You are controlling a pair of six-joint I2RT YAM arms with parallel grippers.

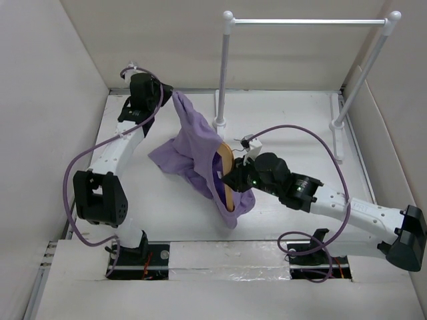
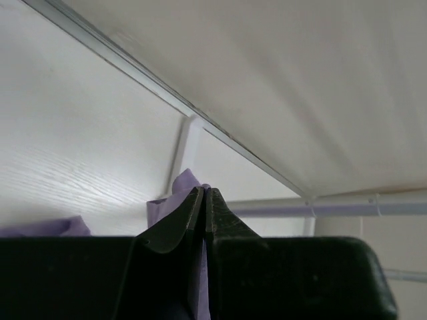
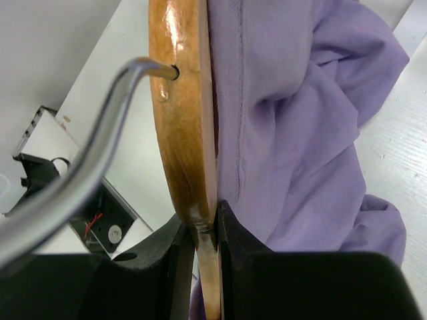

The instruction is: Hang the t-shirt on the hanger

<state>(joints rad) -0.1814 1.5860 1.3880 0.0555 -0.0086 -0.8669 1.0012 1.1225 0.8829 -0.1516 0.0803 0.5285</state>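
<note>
The lavender t-shirt (image 1: 197,150) hangs stretched between both arms above the table. My left gripper (image 1: 165,91) is shut on one edge of the shirt (image 2: 179,193) and holds it up at the back left. My right gripper (image 1: 235,179) is shut on the wooden hanger (image 1: 227,175), whose lower part sits inside the shirt. In the right wrist view the hanger (image 3: 183,113) stands between my fingers (image 3: 203,230), its metal hook (image 3: 100,147) curves left, and the shirt (image 3: 300,120) drapes against its right side.
A tall white and silver clothes rail (image 1: 307,23) stands at the back right on two white feet (image 1: 219,124). White walls (image 1: 40,100) enclose the table on the left, back and right. Purple cables loop off both arms.
</note>
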